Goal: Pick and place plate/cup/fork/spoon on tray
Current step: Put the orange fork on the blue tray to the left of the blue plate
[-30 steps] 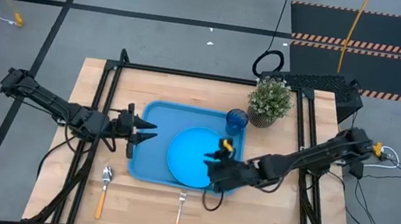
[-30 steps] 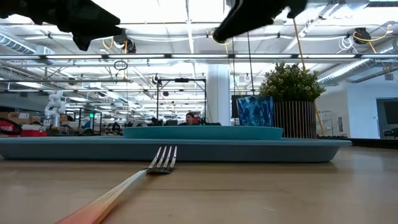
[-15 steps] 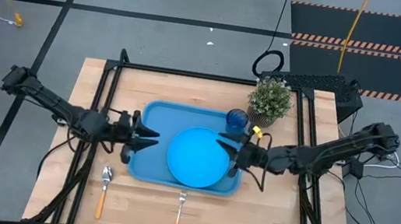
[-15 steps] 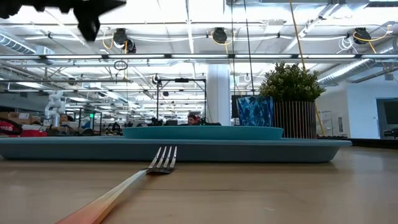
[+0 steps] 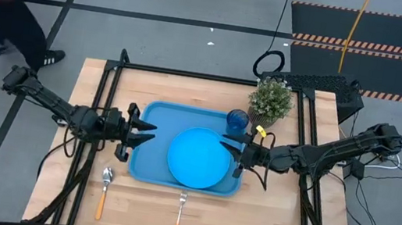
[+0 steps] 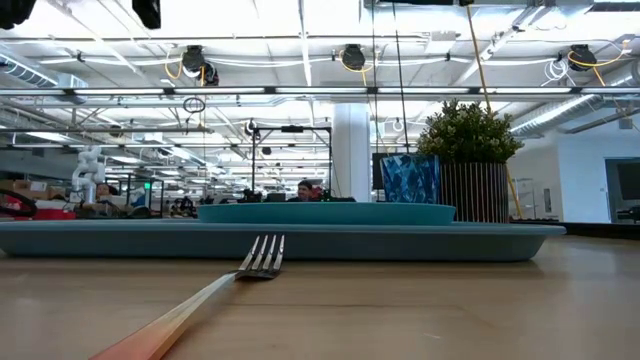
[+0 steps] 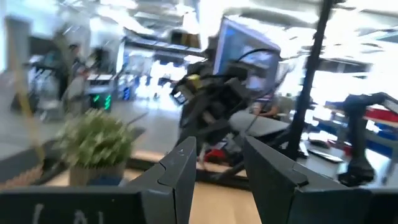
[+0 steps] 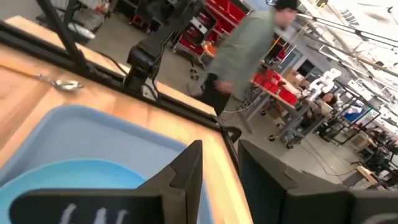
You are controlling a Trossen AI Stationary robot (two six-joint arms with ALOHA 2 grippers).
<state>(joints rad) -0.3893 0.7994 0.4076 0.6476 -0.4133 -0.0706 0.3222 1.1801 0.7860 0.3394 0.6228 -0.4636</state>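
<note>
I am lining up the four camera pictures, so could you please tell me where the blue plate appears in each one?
High view: the plate lies in the tray.
Low view: the plate is a flat band above the tray rim.
Left wrist view: not in it.
Right wrist view: plate near the fingers.
Shared landmark: the tray.

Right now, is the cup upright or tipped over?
Upright. The cup stands on its base at the tray's far corner by the plant, its round mouth facing up.

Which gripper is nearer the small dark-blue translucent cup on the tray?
Right. The right gripper hovers just in front of the small dark-blue translucent cup, over the light-blue rectangular tray's right edge. The left gripper is across the tray, at its left edge.
</note>
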